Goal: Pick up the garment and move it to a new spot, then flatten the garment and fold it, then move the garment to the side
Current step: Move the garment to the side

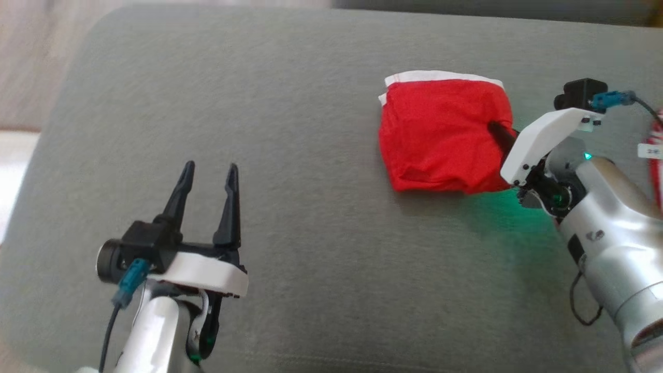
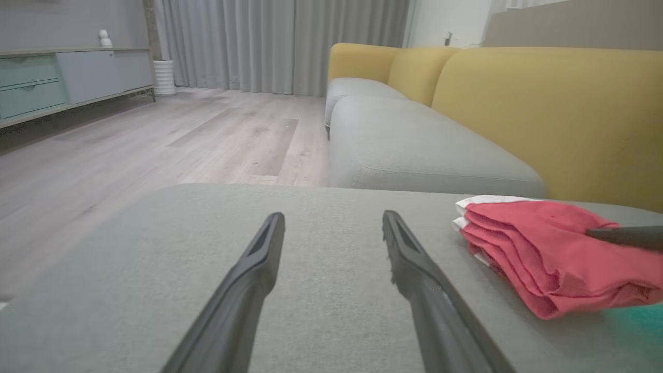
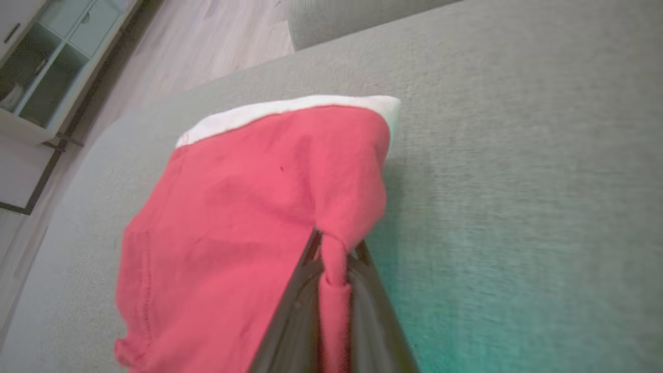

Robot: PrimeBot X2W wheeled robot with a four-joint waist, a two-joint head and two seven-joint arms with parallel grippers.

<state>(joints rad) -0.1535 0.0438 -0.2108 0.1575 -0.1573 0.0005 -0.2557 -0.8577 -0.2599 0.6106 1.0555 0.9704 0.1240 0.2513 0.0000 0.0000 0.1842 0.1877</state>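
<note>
The garment point(image 1: 440, 137) is a folded red bundle with a white edge along its far side, lying on the grey cushion point(image 1: 290, 103) at the upper right. My right gripper point(image 1: 494, 128) is shut on the garment's near right edge. In the right wrist view a pinch of red cloth point(image 3: 334, 269) is clamped between the two dark fingers of that gripper point(image 3: 335, 243). My left gripper point(image 1: 210, 168) stands open over bare cushion at the lower left, well apart from the garment. The left wrist view shows its spread fingers point(image 2: 331, 217), with the garment point(image 2: 549, 254) off to the right.
The grey cushion's rounded edge point(image 1: 67, 103) falls away to wooden floor point(image 2: 155, 140) on the left. A yellow-backed sofa point(image 2: 518, 98) runs behind. A low cabinet point(image 2: 62, 77) stands across the room. A red and white striped thing point(image 1: 657, 155) shows at the right border.
</note>
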